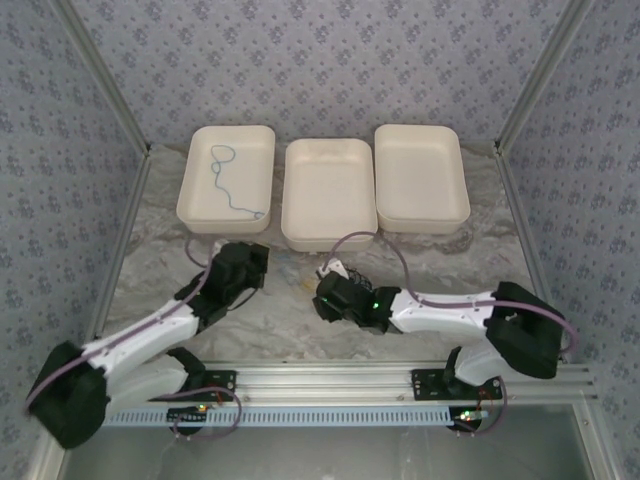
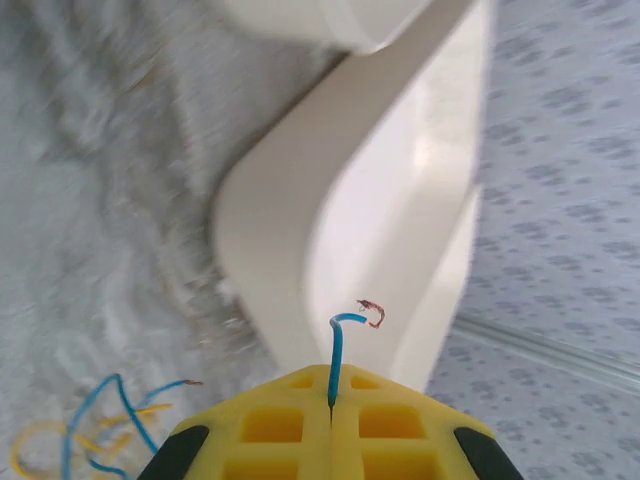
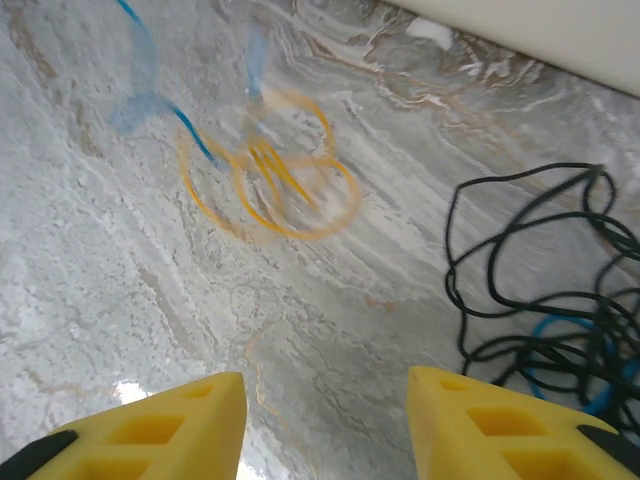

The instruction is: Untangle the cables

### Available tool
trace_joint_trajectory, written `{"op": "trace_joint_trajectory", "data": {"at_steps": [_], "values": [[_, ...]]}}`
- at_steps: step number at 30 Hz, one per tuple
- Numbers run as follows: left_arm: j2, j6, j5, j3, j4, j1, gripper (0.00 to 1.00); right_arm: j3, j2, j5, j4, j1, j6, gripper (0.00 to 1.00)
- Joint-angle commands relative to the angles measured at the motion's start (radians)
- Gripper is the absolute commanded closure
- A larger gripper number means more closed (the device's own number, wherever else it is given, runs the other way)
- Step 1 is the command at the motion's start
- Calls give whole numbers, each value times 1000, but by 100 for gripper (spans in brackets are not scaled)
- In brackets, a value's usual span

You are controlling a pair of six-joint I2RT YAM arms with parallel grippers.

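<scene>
My left gripper (image 2: 331,378) is shut on a blue cable (image 2: 336,350), whose short end sticks up past the yellow jaws to a bare copper tip (image 2: 372,313). More blue and yellow cable (image 2: 95,435) lies on the table at that view's lower left. My right gripper (image 3: 325,405) hangs open over bare marble. Ahead of it lie yellow cable loops (image 3: 290,185), a blurred blue cable (image 3: 150,85) and, to the right, a black cable tangle (image 3: 540,270) over a blue loop (image 3: 560,330). From above, the left gripper (image 1: 245,262) and right gripper (image 1: 325,297) sit near mid-table.
Three white trays stand in a row at the back: left (image 1: 228,130), middle (image 1: 330,146) and right (image 1: 420,130). A separate blue cable (image 1: 218,170) lies in the left one. A white tray wall (image 2: 380,200) rises just ahead of my left gripper. Patterned walls enclose the marble table (image 1: 290,330).
</scene>
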Motion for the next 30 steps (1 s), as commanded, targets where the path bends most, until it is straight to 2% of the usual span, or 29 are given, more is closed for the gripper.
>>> {"op": "trace_joint_trajectory", "data": {"at_steps": [1,4,8,12,18,22,26,30], "values": [[-99,149,0,10,-277,59,100,64,69,-22,11,1,-6,54],[-159,163,52,-35,-282,115,100,105,118,-32,30,-10,-5,54],[-197,176,133,-68,-270,184,100,175,190,-74,49,-34,-13,49],[-236,211,149,-56,-317,211,100,189,244,-216,183,-83,-26,44],[-253,288,173,-2,-400,239,100,231,358,-388,364,-77,-138,39],[-241,343,173,33,-456,262,100,243,428,-415,419,-78,-175,38],[-253,388,162,42,-508,288,100,265,459,-423,452,-94,-140,38],[-265,398,174,18,-513,312,100,335,498,-446,430,-95,-85,43]]}}
